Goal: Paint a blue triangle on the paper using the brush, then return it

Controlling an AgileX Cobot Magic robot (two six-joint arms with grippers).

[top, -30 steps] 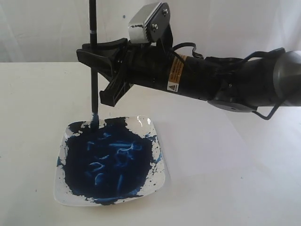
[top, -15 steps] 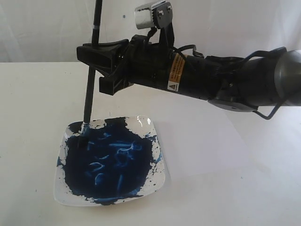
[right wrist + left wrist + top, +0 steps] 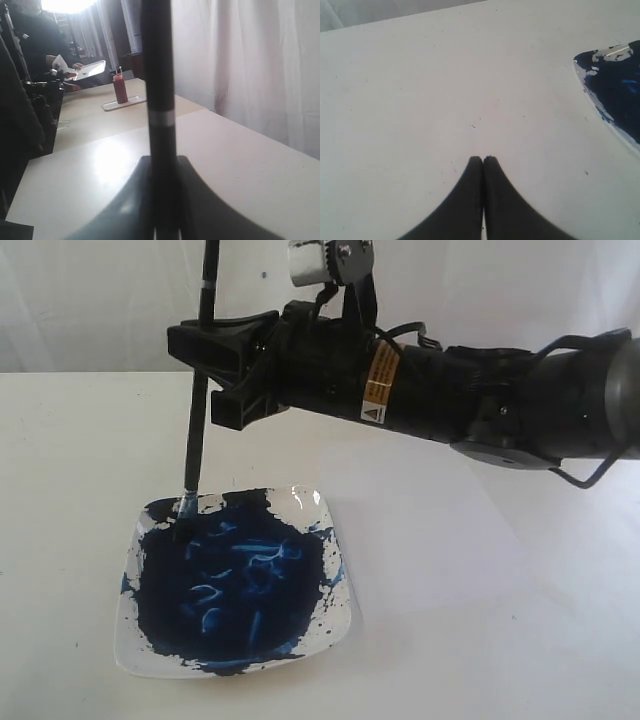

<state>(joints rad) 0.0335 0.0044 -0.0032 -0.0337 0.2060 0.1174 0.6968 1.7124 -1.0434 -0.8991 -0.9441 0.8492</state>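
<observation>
Brush (image 3: 196, 430) clamped near-upright in right claw (image 3: 203, 360), bristles touching dish (image 3: 305, 502).

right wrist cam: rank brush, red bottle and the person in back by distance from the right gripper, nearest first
1. brush: clamped upright in the right gripper.
2. red bottle: standing on the far table.
3. person: behind that table, looks farthest.

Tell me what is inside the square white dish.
Dark blue paint with paler streaks covers most of the square white dish. The thin black-handled paintbrush dips in at one corner. Paint hides its bristle tip and the dish floor.
</observation>
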